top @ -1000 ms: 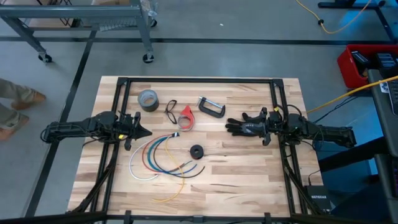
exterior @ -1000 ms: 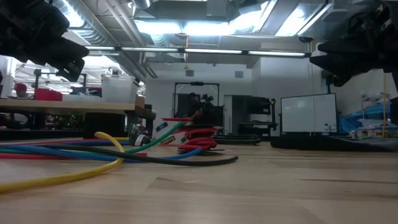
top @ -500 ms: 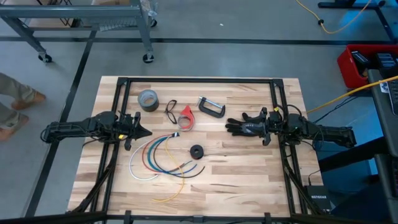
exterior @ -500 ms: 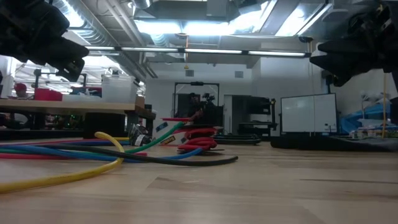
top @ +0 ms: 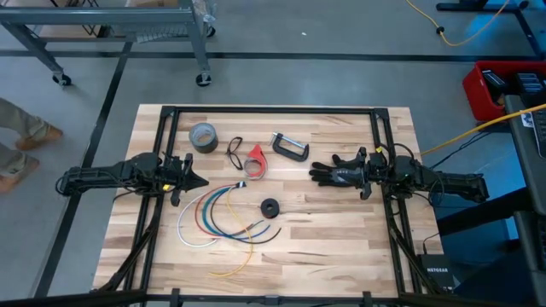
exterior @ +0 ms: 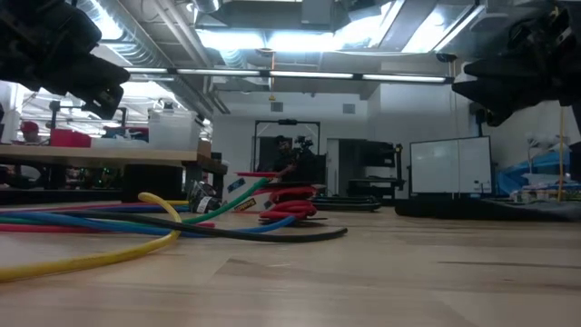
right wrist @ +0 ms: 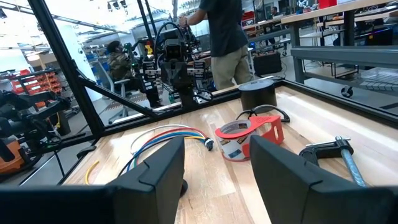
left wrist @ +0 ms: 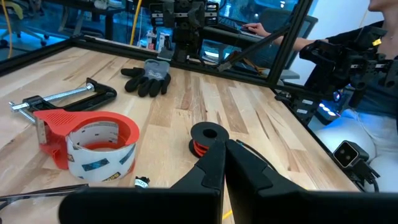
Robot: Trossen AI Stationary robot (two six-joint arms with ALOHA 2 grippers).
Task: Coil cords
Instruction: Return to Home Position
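Observation:
The small black round spool (top: 270, 208) lies flat on the table near its middle. In the left wrist view the spool (left wrist: 208, 138) shows red wire wound around its core. My left gripper (top: 199, 180) is shut and empty above the table's left part, pointing toward the middle, left of the spool. Its closed fingertips (left wrist: 224, 163) show in its own view. My right gripper (top: 364, 175) is open and empty at the table's right part, pointing toward the middle. Its gap (right wrist: 217, 180) shows in the right wrist view.
A black glove (top: 335, 176) lies just ahead of my right gripper. A grey tape roll (top: 203, 136), a red tape dispenser (top: 256, 161) and a C-clamp (top: 290, 147) lie at the far middle. A fanned bundle of coloured wires (top: 217, 215) lies left of the spool.

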